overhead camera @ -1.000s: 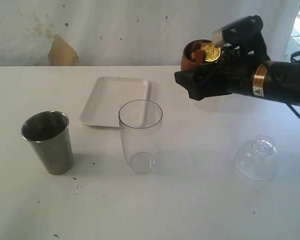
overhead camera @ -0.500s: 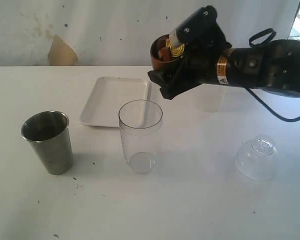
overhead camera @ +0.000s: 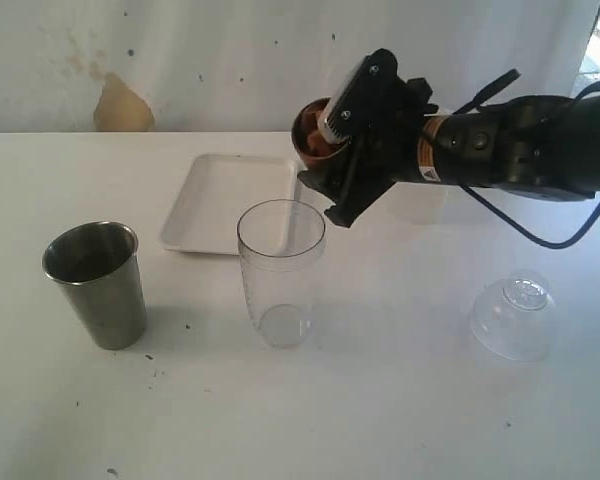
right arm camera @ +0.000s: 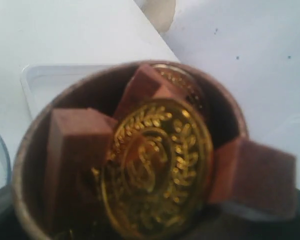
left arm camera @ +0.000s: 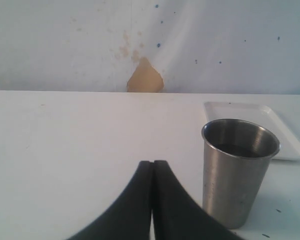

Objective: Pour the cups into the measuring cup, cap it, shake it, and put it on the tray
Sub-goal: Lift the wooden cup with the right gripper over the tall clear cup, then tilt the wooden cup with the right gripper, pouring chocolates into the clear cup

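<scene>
- POURING STAGE: My right gripper (overhead camera: 330, 165) is clamped around the wooden cup (overhead camera: 312, 135), holding it tipped in the air just above and to the right of the measuring cup (overhead camera: 280, 265). I judge the first pour is about to start.
- The right wrist view shows the cup packed with a gold coin (right arm camera: 157, 170) embossed with a laurel wreath, and with brown blocks (right arm camera: 72, 150).
- The measuring cup stands upright mid-table, clear and gently curved. It looks empty.
- The steel tumbler (overhead camera: 95, 285) stands upright at the near left, untouched. My left gripper (left arm camera: 152, 200) hangs near it, jaws pressed together on nothing.
- Left to do: both pours, then capping with the dome lid (overhead camera: 515, 318) lying at the near right, then shaking.
- Last comes setting it on the white tray (overhead camera: 215, 200), which waits just beyond the measuring cup.
</scene>
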Tool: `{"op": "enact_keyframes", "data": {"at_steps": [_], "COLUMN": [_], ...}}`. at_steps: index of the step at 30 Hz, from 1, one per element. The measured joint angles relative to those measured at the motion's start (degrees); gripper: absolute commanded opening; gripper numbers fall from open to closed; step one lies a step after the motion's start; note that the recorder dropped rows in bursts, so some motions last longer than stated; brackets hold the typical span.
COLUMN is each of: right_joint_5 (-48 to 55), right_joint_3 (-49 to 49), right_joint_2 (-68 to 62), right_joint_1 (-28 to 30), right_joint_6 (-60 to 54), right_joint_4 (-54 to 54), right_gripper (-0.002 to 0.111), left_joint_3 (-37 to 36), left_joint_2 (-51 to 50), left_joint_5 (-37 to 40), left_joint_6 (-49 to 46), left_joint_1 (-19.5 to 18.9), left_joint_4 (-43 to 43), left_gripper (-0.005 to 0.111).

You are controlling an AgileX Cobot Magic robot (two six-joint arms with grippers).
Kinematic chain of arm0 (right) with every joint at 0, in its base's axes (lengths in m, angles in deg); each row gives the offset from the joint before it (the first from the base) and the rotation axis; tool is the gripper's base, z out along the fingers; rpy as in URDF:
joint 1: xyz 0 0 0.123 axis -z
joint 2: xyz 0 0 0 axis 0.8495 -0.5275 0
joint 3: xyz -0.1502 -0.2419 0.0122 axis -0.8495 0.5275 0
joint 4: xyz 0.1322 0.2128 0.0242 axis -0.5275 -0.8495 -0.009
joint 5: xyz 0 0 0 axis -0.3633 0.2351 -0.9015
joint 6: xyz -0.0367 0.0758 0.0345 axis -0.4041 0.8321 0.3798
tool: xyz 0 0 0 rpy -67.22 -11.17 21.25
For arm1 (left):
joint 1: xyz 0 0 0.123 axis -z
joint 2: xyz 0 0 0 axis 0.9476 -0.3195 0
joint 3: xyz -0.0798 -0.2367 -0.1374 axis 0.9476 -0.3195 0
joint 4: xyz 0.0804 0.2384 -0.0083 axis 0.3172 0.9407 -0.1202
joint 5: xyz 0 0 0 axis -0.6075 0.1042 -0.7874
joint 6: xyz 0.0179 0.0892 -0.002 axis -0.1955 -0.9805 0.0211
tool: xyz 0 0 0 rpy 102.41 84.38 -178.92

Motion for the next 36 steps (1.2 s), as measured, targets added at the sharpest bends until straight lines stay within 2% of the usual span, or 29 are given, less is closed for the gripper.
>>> {"op": "enact_keyframes", "data": {"at_steps": [11, 30, 36], "right_joint_5": [-0.21, -3.34, -3.48], "right_joint_3": [-0.88, -0.88, -0.88], "right_joint_2": [0.0, 0.0, 0.0], "right_joint_1": [0.0, 0.0, -0.34], "right_joint_6": [-20.21, -27.87, -33.66], "right_joint_4": [0.0, 3.52, 3.72], "right_gripper": [0.0, 0.0, 0.0], "left_joint_3": [0.0, 0.0, 0.0], "left_joint_2": [0.0, 0.0, 0.0], "left_joint_5": [0.0, 0.0, 0.0], "left_joint_6": [0.0, 0.0, 0.0], "left_joint_1": [0.0, 0.0, 0.0], "left_joint_4": [0.0, 0.0, 0.0], "left_gripper": [0.0, 0.0, 0.0]}}
